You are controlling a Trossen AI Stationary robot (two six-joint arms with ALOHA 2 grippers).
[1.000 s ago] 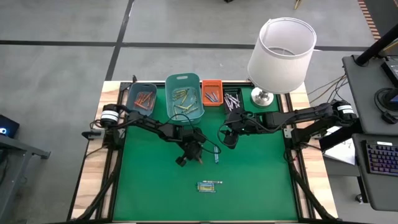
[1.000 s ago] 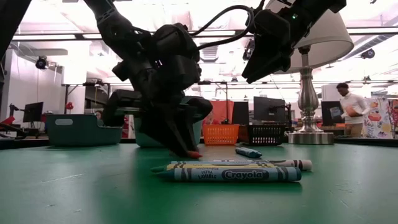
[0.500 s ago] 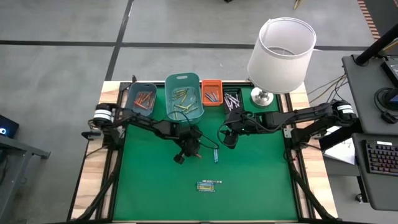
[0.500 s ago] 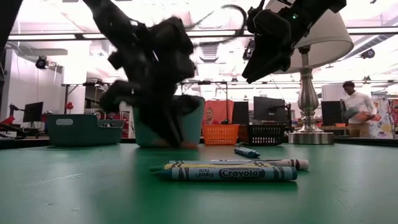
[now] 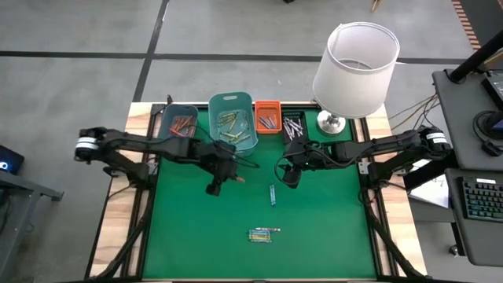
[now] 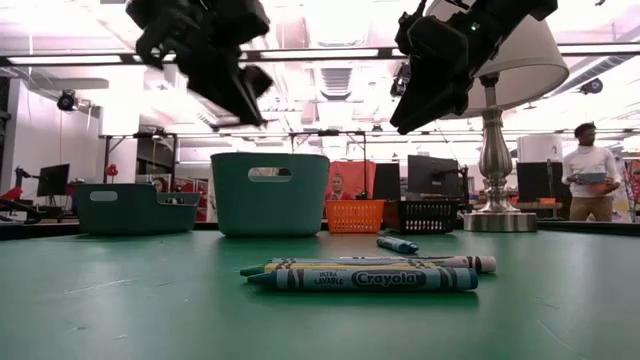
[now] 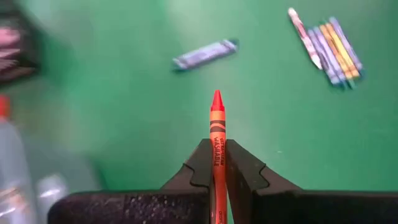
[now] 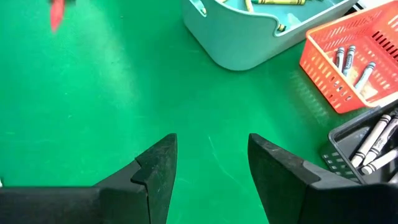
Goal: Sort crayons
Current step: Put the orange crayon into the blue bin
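Note:
My left gripper [image 7: 217, 163] is shut on an orange-red crayon [image 7: 216, 121] and hangs high over the green mat, left of centre [image 5: 228, 173], near the teal bin [image 5: 233, 122]. My right gripper [image 8: 211, 163] waits open above the mat's middle [image 5: 288, 174], with nothing between its fingers. A blue crayon [image 5: 273, 195] lies alone flat on the mat. A small bunch of crayons [image 5: 264, 234] lies side by side nearer the front edge, also showing in the low view [image 6: 365, 273]. My left gripper pinches the orange-red crayon's wrapped body [image 7: 217, 155] between its two fingers. The crayon lies along the fingers, and its pointed tip [image 7: 216, 98] sticks out past the fingertips. The fingers slant down from the table's left. The crayon is lifted clear of the mat.
Along the far edge stand a dark teal bin [image 5: 180, 124] with orange-red crayons, the teal bin with yellow-green ones, an orange basket [image 5: 268, 116] with blue ones and a black basket [image 5: 293, 126] with grey-white ones. A lamp [image 5: 355, 63] stands at the far right. A person [image 6: 590, 180] stands in the room behind.
My left gripper has risen from the mat with the orange-red crayon, which lay on the mat and now hangs clear. It has drawn back toward the table's left and far edges, nearer the teal bins, and has tipped less steeply.

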